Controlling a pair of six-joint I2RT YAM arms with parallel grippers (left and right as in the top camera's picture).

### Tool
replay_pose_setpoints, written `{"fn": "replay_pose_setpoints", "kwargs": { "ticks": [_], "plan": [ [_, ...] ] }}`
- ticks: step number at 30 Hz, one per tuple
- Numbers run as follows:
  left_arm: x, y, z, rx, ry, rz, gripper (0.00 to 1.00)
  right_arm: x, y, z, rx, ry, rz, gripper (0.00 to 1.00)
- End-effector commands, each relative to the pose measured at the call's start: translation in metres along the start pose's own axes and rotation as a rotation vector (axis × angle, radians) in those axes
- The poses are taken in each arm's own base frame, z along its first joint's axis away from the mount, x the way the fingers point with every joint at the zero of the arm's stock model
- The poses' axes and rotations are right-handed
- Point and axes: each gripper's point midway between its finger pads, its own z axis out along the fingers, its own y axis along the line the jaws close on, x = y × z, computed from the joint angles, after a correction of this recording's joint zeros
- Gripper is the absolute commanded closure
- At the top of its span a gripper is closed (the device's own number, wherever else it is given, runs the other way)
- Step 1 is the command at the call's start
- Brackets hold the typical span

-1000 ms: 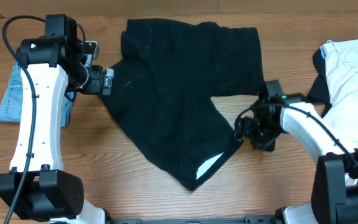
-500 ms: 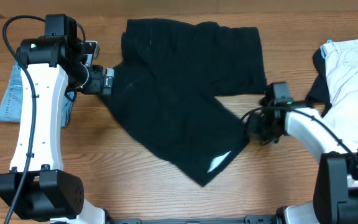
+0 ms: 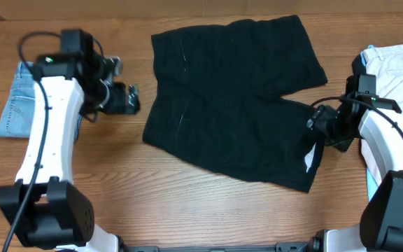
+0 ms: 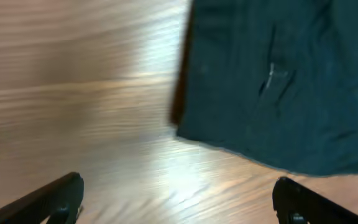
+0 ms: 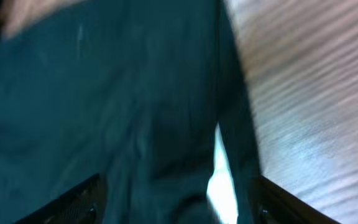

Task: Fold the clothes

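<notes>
yep, black shorts (image 3: 236, 105) flat. left gripper (image 3: 135, 100) off at 9 o'clock, jaws wide, empty. right gripper (image 3: 315, 127) at 3 o'clock over leg, jaws apart too.

Shorts (image 3: 233, 98) lie mid-table (image 3: 187, 210). Left gripper (image 3: 133, 105) sits just beside their left edge, right gripper (image 3: 315, 124) over their right edge. Denim pair (image 3: 16, 105) far left, another garment (image 3: 397, 70) far right.

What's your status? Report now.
Left gripper open, off cloth. Right gripper open at leg edge. Black shorts spread, unfolded. Denim shorts apart, left.
</notes>
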Motion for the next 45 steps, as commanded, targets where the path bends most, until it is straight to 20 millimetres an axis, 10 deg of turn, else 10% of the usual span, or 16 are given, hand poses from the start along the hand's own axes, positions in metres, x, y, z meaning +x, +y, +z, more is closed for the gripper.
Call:
{"fn": "replay_pose_setpoints", "kwargs": {
  "ticks": [1,7,15,18,20,22,37,45],
  "plan": [
    [0.033,-0.03,0.055,0.185,0.081,-0.001,0.0,0.016,0.02,-0.013,-0.125,0.078,-0.045,0.24],
    [0.044,-0.044,0.124,0.182,-0.002,0.003,0.25,0.041,0.04,-0.02,-0.259,0.193,-0.079,0.24],
    [0.066,-0.017,0.139,0.02,0.046,-0.021,0.09,0.049,0.037,-0.021,-0.255,0.225,-0.099,0.22],
    [0.064,-0.021,0.141,0.04,0.034,-0.051,0.35,0.049,0.037,-0.021,-0.254,0.225,-0.098,0.22],
    [0.056,-0.032,0.14,0.106,0.008,-0.073,0.79,0.046,0.036,-0.02,-0.244,0.211,-0.102,0.21],
    [0.054,-0.038,0.139,0.143,0.002,-0.093,0.96,0.042,0.031,-0.018,-0.22,0.191,-0.103,0.2],
    [0.031,-0.033,0.126,0.184,-0.058,-0.13,0.95,0.106,-0.038,0.013,0.039,0.388,0.222,0.19],
    [0.029,-0.031,0.127,0.173,-0.068,-0.127,0.94,0.13,-0.043,0.036,0.007,0.425,0.263,0.58]
  ]
}}
